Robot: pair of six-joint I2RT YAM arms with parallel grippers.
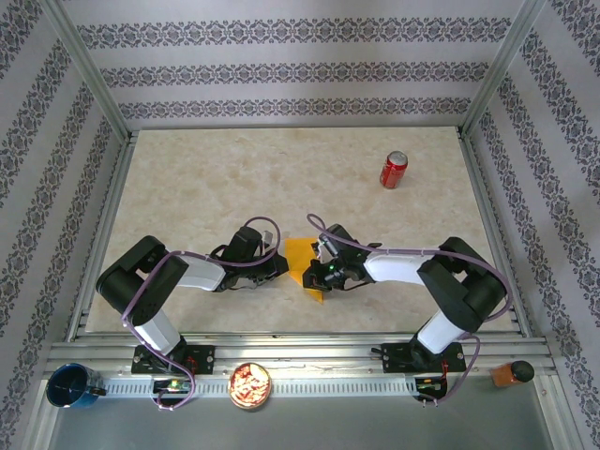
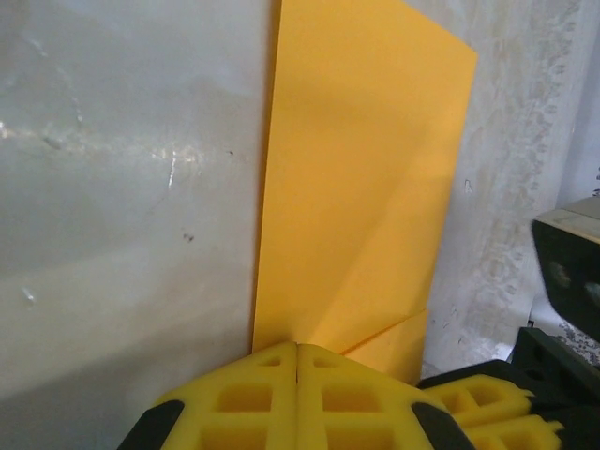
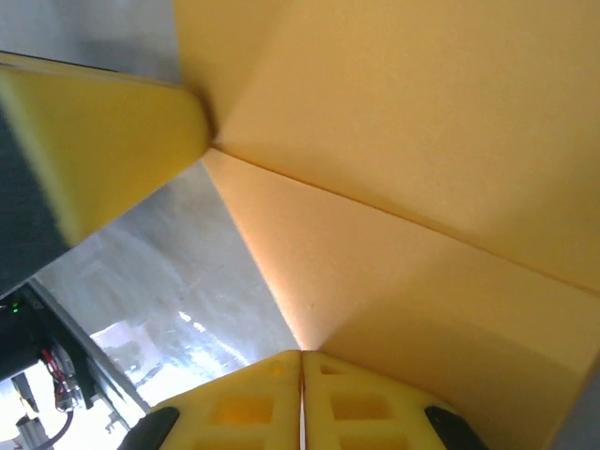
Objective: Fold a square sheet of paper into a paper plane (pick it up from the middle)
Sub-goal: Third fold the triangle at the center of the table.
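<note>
Yellow moulded fingers (image 2: 244, 403) of the left gripper (image 2: 297, 366) sit nearest the lens, pressed together with the seam shut, on the near edge of the thin orange-yellow square sheet of paper (image 2: 361, 187). Cannot tell whether paper is nipped between them or only pinned beneath. The sheet lies flat there on the pale marbled table (image 2: 122, 187), with a diagonal flap showing by the tips.

Right gripper (image 3: 302, 361): slightly open, at the sheet where a crease runs into its tips. The paper is lifted and bent over above them. One blurred finger of the left gripper touches the fold's apex from the side.

From above, the sheet sits close to the table's near edge, about midway along it, between the two grippers. The red soda can (image 1: 394, 171) stands upright, well apart, toward the far right corner.

Judgement: a fold is under way, with no dart shape yet. To do it well:
- The left should act as a firm anchor and not slide.
- The right should carry the lifted flap over in a low arc until edge meets edge.
- Only then let go and press along the crease, from the anchored end outward.

Risk: thin paper buckles or drags if pulled before the anchor is firm, and a skewed crease spoils the symmetry.
</note>
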